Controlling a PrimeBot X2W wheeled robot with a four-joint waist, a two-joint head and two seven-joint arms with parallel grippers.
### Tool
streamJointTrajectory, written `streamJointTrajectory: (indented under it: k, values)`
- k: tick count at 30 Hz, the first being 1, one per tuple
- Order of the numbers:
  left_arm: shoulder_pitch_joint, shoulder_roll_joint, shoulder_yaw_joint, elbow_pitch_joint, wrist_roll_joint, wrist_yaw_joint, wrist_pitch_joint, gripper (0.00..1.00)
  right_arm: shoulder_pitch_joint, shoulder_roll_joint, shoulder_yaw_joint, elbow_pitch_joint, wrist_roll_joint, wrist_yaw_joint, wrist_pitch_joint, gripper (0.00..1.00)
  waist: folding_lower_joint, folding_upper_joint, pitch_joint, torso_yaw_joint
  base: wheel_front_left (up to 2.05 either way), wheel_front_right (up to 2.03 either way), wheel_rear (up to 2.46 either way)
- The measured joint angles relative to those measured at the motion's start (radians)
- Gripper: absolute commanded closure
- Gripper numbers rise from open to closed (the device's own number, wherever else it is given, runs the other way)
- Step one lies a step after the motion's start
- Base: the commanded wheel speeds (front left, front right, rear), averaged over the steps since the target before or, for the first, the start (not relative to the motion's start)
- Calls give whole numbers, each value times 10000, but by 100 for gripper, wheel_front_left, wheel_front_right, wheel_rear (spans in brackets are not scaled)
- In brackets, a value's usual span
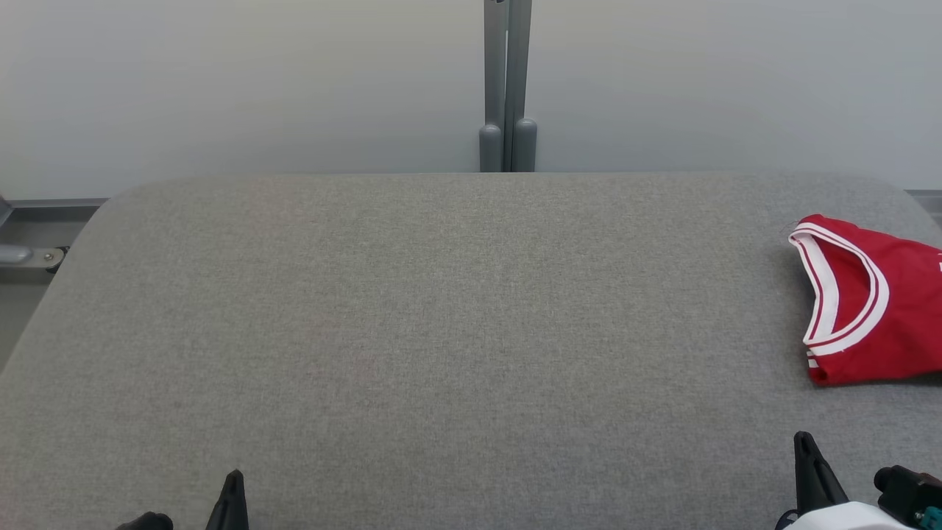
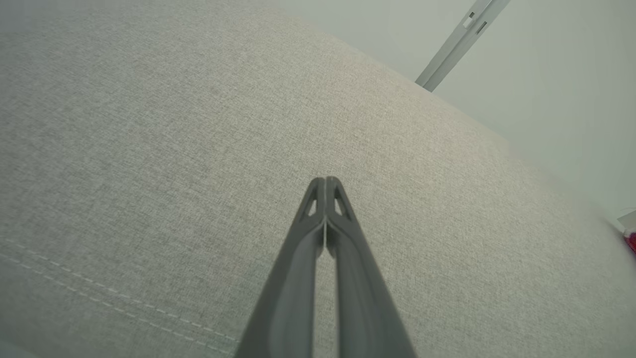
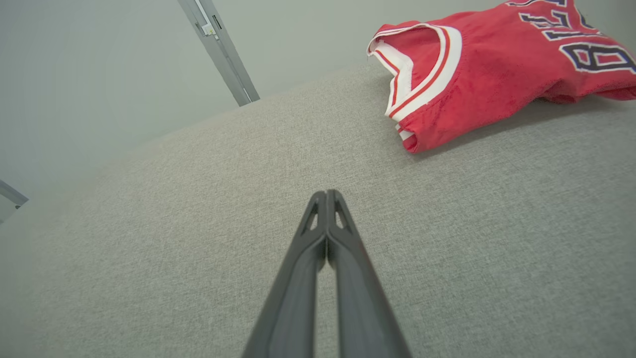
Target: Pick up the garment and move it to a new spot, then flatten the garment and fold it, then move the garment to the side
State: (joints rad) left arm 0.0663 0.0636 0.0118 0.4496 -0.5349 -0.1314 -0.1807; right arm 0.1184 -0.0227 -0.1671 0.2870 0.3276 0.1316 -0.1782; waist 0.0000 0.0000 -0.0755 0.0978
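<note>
While both arms wait low at the near edge of the grey fabric-covered table (image 1: 441,309), each one is clenched on nothing. The left gripper (image 2: 325,181) has its two long dark fingers pressed together tip to tip, poised over bare cloth, with a line of pale stitching (image 2: 99,293) running across the fabric behind and to its left. The right gripper (image 3: 326,194) is closed the same way, fingertips meeting with nothing caught between them, and it too sits above plain grey weave.

Ahead of the right gripper and off to its right, well apart from the fingertips, lies the red basketball jersey (image 3: 497,64). It rests in a loose, partly folded heap on the tabletop, its white-and-red striped neckline (image 1: 846,294) turned toward the middle of the table, on the left gripper's side. Dark blue characters edged in white (image 3: 596,54) run across the top of the cloth; I cannot read them whole. From the left gripper the jersey is far across the table, no more than a sliver of red at the right edge of that wrist's view.

Beyond both grippers, past the table's rounded far edge, a grey metal post (image 1: 506,81) stands upright against a pale wall (image 1: 221,81). Off to the far left of the left gripper, a grey bracket (image 1: 29,256) sits just beyond the table's corner.
</note>
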Motion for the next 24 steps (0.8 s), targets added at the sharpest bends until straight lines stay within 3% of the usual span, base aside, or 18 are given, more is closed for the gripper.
streamJointTrajectory:
  k: [24]
  values:
    - [-454, -56, 311, -677, -3421, 0, 924, 100, -634, -84, 190, -192, 4063, 0, 897, 100, 1, 0, 171, -214, 0, 0, 0]
